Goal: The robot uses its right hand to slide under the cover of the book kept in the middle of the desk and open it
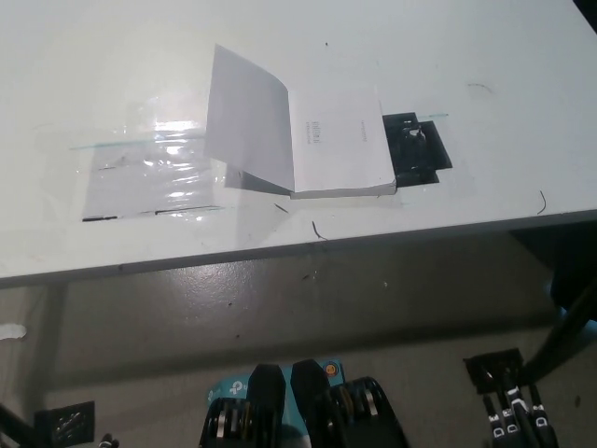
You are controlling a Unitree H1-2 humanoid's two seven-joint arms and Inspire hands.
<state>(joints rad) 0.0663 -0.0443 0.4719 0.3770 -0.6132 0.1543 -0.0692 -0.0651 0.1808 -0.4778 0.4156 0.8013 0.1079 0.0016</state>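
White desk (485,56), grey floor (280,317) below

Desk (485,56): spans the upper half of the view; front edge runs from 9 o'clock to 3 o'clock.
Book (340,145): laid on the desk near its middle, at 12 o'clock from view centre.
Cover (250,121): raised at a tilt at the book's 9 o'clock side.
Plastic sheet (154,173): flat on the desk, at 9 o'clock from the book.
Mount (417,149): on the desk, touching the book at its 3 o'clock.
Right hand (511,418): at 5 o'clock, below the desk edge, well apart from the book.
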